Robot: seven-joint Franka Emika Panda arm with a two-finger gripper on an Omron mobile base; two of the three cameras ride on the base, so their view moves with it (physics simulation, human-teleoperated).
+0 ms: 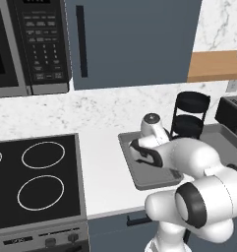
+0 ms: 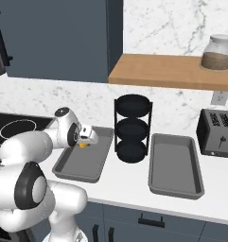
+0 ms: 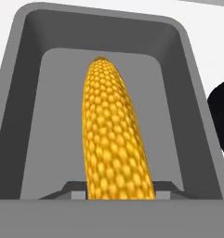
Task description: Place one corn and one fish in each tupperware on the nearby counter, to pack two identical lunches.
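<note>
Left base view: gripper (image 1: 139, 153) low over the left tupperware (image 1: 130, 163); grasp hidden by the arm.
Right base view: corn (image 2: 82, 145) pinched in half-open jaws above that tray.
Hand view: corn (image 3: 114, 135) over tray floor; probably stiff, light, bumpy — mid-cob grip suits.

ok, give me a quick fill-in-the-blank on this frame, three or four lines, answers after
1. The gripper holds a cob of ____ over the left tray.
2. The right tray has ____ in it.
3. Between the two trays stands a black round ____ with three tiers.
4. The glass jar sits on the wooden ____.

Missing words: corn; nothing; rack; shelf
</note>
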